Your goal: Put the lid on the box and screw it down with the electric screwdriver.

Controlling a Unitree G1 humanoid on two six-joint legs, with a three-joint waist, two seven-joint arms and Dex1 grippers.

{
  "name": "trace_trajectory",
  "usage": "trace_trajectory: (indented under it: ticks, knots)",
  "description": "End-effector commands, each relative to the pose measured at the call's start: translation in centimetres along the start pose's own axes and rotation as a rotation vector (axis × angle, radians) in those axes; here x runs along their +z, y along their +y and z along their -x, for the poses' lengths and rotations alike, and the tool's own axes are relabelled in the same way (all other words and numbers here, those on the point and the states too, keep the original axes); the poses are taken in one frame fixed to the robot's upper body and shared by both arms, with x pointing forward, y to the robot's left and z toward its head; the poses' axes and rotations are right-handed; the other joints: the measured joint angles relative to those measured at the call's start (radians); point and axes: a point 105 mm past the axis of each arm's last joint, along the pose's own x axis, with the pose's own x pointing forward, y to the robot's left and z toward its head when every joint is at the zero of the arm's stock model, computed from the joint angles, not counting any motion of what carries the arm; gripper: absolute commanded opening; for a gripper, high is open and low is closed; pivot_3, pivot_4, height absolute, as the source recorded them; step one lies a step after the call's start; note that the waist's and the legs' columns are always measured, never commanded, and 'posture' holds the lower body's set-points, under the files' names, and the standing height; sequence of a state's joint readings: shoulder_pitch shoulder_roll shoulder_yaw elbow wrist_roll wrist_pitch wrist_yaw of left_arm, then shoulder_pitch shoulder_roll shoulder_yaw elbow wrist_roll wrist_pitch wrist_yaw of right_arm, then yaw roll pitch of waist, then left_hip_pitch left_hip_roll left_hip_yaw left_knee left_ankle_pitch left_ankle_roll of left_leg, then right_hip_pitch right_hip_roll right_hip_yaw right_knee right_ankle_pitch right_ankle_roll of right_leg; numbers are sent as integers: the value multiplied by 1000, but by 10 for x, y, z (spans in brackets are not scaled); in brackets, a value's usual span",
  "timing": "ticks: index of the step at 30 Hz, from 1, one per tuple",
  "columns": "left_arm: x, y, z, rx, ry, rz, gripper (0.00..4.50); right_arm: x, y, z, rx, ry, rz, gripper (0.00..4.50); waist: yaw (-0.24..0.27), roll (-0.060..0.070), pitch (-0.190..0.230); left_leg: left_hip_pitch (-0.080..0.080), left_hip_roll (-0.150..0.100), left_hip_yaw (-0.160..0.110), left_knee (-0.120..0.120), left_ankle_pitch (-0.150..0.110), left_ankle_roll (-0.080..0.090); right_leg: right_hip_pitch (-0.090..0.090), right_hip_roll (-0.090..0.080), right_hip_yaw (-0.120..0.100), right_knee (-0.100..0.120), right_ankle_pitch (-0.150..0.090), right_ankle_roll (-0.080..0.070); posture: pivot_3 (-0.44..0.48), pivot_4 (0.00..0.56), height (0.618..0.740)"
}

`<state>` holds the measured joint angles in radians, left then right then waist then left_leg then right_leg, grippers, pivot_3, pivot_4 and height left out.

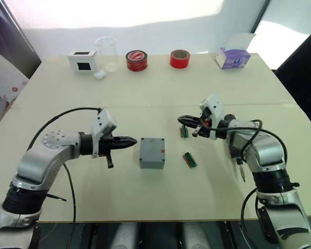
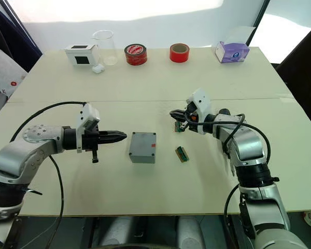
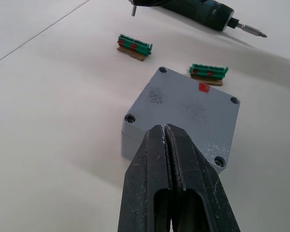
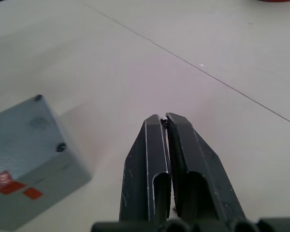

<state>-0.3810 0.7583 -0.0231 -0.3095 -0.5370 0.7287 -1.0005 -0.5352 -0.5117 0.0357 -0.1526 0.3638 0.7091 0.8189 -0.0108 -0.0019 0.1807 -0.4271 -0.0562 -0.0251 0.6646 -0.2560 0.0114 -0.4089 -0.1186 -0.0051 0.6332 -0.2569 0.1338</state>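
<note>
One wide desk (image 1: 145, 98) carries everything. Our left hand (image 1: 132, 140) is clenched on nothing and points at the box (image 1: 152, 153), which stands just beside its tip, toward the robot's right, in the middle of the desk. Our right hand (image 1: 181, 120) is also clenched, with its fingers pressed together, and it hangs farther from the box, on the other side.

The electric screwdriver (image 3: 203, 12) lies on the desk beyond the box, close to the right arm. Its long axis runs toward the robot, bit first, so we judge the right hand is the nearer one to take it. The left wrist view shows its body clearly, while in the eye views the right forearm covers most of it.

The lid (image 3: 183, 101) seems already seated on the box, with its corner holes open. Two green connectors (image 1: 189, 160) lie between the box and the right hand.
</note>
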Motion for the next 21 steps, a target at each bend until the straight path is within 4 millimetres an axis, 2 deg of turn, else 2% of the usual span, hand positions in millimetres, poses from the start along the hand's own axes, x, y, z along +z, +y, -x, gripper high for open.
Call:
trace_trajectory:
  ticks: [1,8,21]
  knots:
    - [8,-4,9,3,-5,-42,0,6,41,-1,129,-24,36,80,-1,0,0,0,0,0,0,0,0,0,0,0,0,0,0,0,150,740]
    - [9,-7,5,-2,-8,-39,0,-2,52,-7,140,-10,20,80,1,0,0,0,0,-1,0,-1,2,0,0,0,0,0,0,0,150,740]
    - [12,-7,1,8,-14,-35,0,0,49,-16,131,-22,18,80,0,0,0,0,0,-1,0,0,1,0,0,0,1,0,0,0,150,740]
